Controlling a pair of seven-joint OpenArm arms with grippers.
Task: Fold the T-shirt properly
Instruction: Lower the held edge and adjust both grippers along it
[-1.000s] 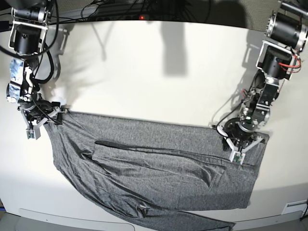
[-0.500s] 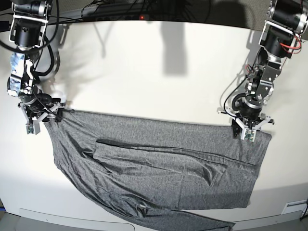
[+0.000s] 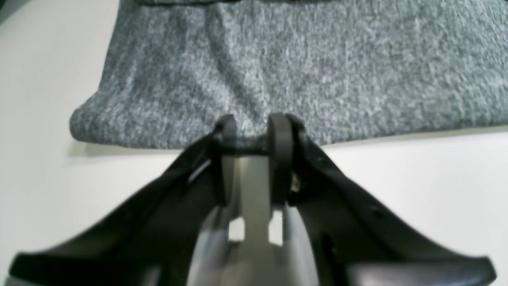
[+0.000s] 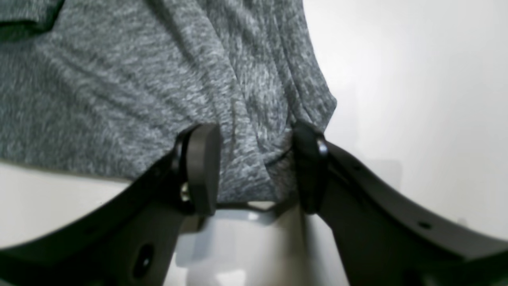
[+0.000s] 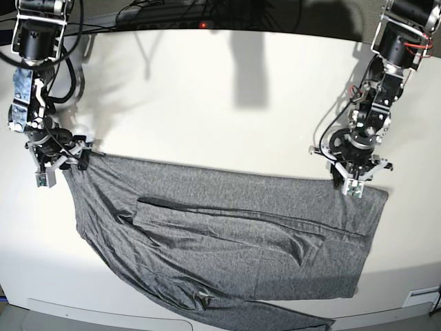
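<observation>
Grey T-shirt [image 5: 227, 234] pulled back, left claw [image 5: 353, 181], right claw [image 5: 60, 163] at corners.

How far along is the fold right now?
Early. Done: the T-shirt lies spread across the table, though wrinkled, with one sleeve lying across the body. In hand: the left gripper is part open at the far edge at one corner, and the right gripper holds bunched fabric at the other. Left: no neat fold shows yet; smoothing and every fold remain.

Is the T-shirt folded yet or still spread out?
Mostly spread: the T-shirt lies wide and wrinkled across the table, one sleeve lying over its body, no tidy fold made. Both grippers are at its top edge.
</observation>
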